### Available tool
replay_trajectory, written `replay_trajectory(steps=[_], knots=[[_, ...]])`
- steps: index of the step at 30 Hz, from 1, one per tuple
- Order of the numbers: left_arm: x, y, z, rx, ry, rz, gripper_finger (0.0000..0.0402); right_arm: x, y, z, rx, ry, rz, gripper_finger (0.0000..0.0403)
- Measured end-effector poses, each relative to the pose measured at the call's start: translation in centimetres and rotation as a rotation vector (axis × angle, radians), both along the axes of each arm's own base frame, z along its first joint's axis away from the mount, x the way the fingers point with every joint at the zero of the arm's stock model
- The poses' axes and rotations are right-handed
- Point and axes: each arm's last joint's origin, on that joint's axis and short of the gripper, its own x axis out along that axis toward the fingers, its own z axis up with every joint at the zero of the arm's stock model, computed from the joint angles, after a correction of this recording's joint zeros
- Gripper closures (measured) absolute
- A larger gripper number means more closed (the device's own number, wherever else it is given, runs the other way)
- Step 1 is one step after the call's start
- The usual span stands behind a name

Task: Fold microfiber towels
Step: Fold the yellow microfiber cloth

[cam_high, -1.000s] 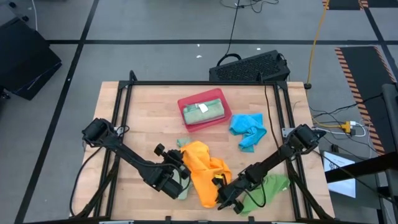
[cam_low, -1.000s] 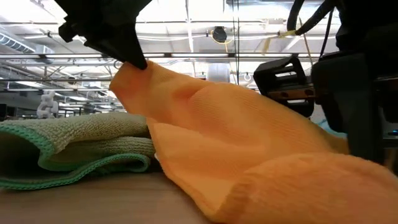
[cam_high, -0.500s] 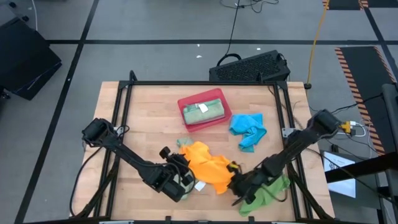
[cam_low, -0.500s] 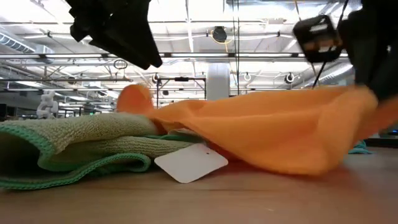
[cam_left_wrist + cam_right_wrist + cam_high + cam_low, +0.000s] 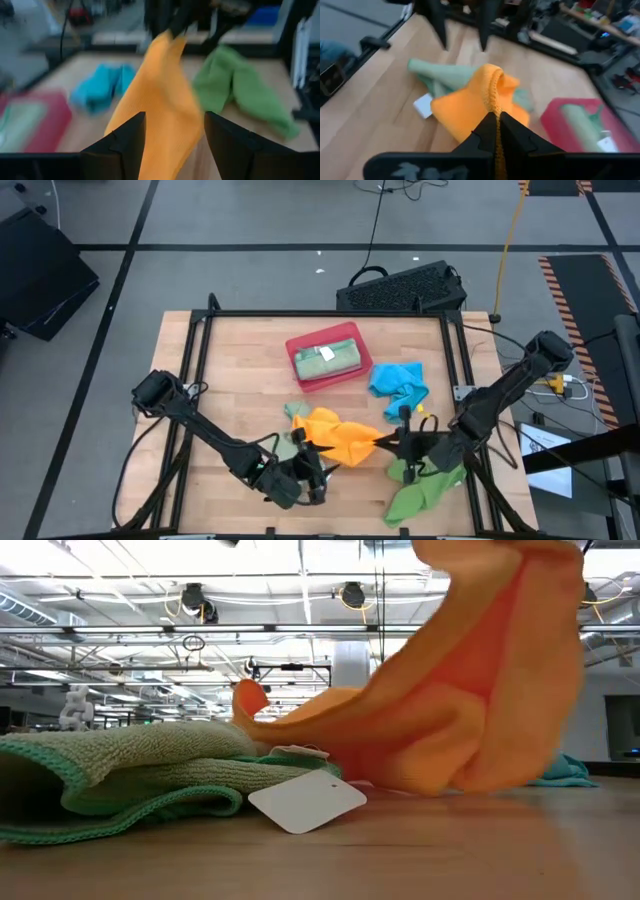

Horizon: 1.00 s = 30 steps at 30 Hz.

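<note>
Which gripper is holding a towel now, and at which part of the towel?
The right gripper pinches the orange towel at its hemmed edge. The left gripper is open and holds nothing.

A grey floor (image 5: 250, 215) marked with dark lines is surrounding the wooden table (image 5: 240, 360). A black box-like case is sitting just beyond the table's far edge, cables trailing across the floor past it. Hazard-striped tape (image 5: 570, 290) is running along the right. In the low view, ceiling lights (image 5: 350, 592) are glowing among overhead beams.
</note>
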Motion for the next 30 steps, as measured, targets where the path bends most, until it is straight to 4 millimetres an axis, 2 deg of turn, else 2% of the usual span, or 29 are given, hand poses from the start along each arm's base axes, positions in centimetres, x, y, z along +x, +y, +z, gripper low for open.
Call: replay_trajectory(steps=[2, 6, 11, 17, 20, 24, 25, 30], knots=[[0.5, -0.1, 0.1, 0.038, -0.023, -0.024, 0.0197, -0.1, -0.1, 0.4, 0.006, -0.019, 0.001, 0.0395], [1.6, 0.2, -1.5, 0.022, 0.010, -0.098, 0.0197, 0.0, -0.1, 0.5, -0.007, -0.027, 0.011, 0.0394], [3.1, 1.3, -3.5, -0.022, 0.034, -0.107, 0.0197, 0.0, 0.0, 0.6, -0.007, -0.040, 0.018, 0.0394], [4.4, 2.4, -3.1, -0.093, -0.041, -0.142, 0.0206, 0.1, -0.2, 0.8, -0.021, -0.058, -0.003, 0.0394], [4.4, 2.2, -2.8, -0.051, -0.064, -0.146, 0.0251, 0.1, -0.3, 0.8, -0.037, -0.060, -0.030, 0.0394], [4.0, 1.5, -2.5, 0.058, -0.061, -0.098, 0.0364, 0.1, -0.3, 0.7, -0.029, -0.055, -0.032, 0.0394], [3.7, 1.3, -2.3, 0.081, -0.061, -0.089, 0.0381, 0.1, -0.2, 0.7, -0.018, -0.054, -0.033, 0.0394], [2.3, 0.7, -0.5, 0.118, -0.072, -0.027, 0.0388, -0.4, 0.0, 0.3, 0.106, -0.027, -0.074, 0.0383]])
